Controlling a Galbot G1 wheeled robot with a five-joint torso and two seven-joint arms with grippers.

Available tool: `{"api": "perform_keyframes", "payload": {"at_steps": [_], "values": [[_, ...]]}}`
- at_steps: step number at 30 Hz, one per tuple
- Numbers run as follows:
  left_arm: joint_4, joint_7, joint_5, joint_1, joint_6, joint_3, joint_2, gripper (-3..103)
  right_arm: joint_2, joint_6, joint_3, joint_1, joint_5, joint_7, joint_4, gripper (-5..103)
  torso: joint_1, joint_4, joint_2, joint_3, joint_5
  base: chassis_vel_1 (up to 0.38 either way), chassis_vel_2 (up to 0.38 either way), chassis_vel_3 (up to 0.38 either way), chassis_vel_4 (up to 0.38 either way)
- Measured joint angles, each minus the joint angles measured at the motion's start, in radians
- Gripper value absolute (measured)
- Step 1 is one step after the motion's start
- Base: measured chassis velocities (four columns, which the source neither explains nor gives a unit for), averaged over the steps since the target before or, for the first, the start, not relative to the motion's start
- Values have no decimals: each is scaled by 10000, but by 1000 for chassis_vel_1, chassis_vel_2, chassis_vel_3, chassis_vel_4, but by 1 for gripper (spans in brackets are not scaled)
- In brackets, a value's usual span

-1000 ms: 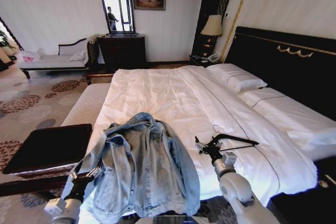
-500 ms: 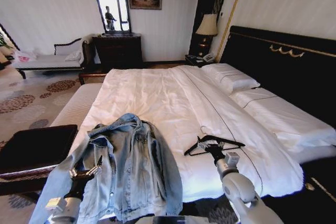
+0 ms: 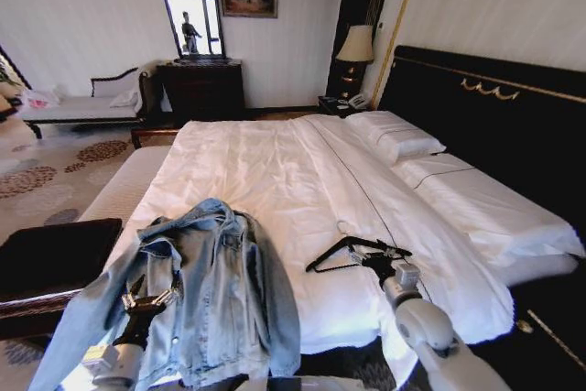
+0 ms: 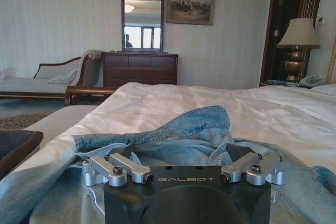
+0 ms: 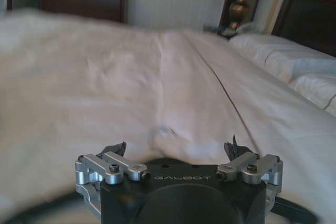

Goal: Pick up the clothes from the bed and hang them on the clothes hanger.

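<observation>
The left gripper (image 4: 184,158) sits low over the denim jacket (image 4: 194,135), its fingers spread apart with the crumpled collar rising between them. The jacket lies at the near edge of the bed (image 4: 173,100), one sleeve trailing off the side. Beyond the bed's far edge stand a dark dresser (image 4: 139,69) with a mirror (image 4: 143,22), a chaise (image 4: 50,77), and a lamp (image 4: 298,40).

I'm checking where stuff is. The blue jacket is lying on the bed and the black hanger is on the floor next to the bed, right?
Not quite. The black hanger is not on the floor; it lies on the white bed, just ahead of the right gripper, as the head view shows. The blue jacket does lie on the bed.
</observation>
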Motion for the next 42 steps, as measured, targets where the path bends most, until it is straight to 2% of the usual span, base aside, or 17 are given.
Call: {"api": "perform_keyframes", "payload": {"at_steps": [3,4,8,9,11,14,15,16,18,19,20,24,25,28,36,38,42], "values": [[21,-3,-19,0,-1,-19,-53,100,-1465,-827,-84,784,241,-658,-445,100,0,4,0,0,-9,-24,0,9,2],[21,-3,-19,0,-1,-19,-53,100,-1465,-827,-84,784,241,-658,-445,100,0,4,0,0,-9,0,0,0,0],[44,-2,-37,-6,-21,-37,-154,100,-3904,-1889,-1288,2835,959,-2228,-1070,100,0,16,1,0,-10,0,0,0,0],[44,-2,-37,-6,-21,-37,-154,100,-3904,-1889,-1288,2835,959,-2228,-1070,100,0,16,1,0,-10,0,0,0,0],[56,-2,-56,-7,-42,-60,-236,100,-5018,-2423,-2605,4334,962,-3455,-1389,100,0,6,1,0,-8,0,0,0,0],[71,-2,-89,10,-93,-99,-400,100,-5681,-2918,-5430,7039,918,-4765,-1991,100,0,0,0,0,-3,0,0,0,0],[71,-2,-89,10,-93,-99,-400,100,-5681,-2918,-5430,7039,918,-4765,-1991,100,0,0,0,0,-3,0,0,0,0],[70,-1,-93,30,-115,-113,-447,100,-5698,-3077,-6725,8320,965,-5208,-2225,100,0,0,0,0,4,0,0,0,0],[72,-4,-94,64,-144,-131,-549,100,-5443,-3314,-8731,10468,1079,-5842,-2602,100,0,6,0,0,-14,0,0,0,0],[72,-4,-94,64,-144,-131,-549,100,-5443,-3314,-8731,10468,1079,-5842,-2602,100,0,6,0,0,-14,0,0,0,0],[71,2,-94,72,-149,-129,-586,100,-5301,-3362,-9446,11186,1101,-6024,-2742,100,0,6,0,1,-13,0,0,0,0],[61,-5,-117,119,-153,-263,-720,100,-3793,-3382,-13135,14744,971,-6518,-4061,100,0,16,0,1,-8,0,0,0,0],[61,-5,-117,119,-153,-263,-720,100,-3793,-3382,-13135,14744,971,-6518,-4061,100,0,16,0,1,-8,0,0,0,0],[-45,-7,-261,214,-211,-461,-756,100,-3375,-3348,-14734,16027,676,-6957,-4654,100,3,11,0,2,-13,0,0,0,0],[15,-10,-381,230,-343,-552,-939,100,-3497,-3213,-15994,16718,223,-7561,-5467,100,-3,0,1,-2,-7,0,0,0,0],[20,-12,-378,210,-342,-533,-990,100,-3458,-3155,-16017,16632,155,-7569,-5652,103,-3,1,1,-2,-9,0,0,0,0],[42,-18,-370,192,-332,-496,-1110,100,-3291,-3003,-15881,16082,-110,-7607,-6086,97,0,8,0,0,-5,0,0,0,0]]}}
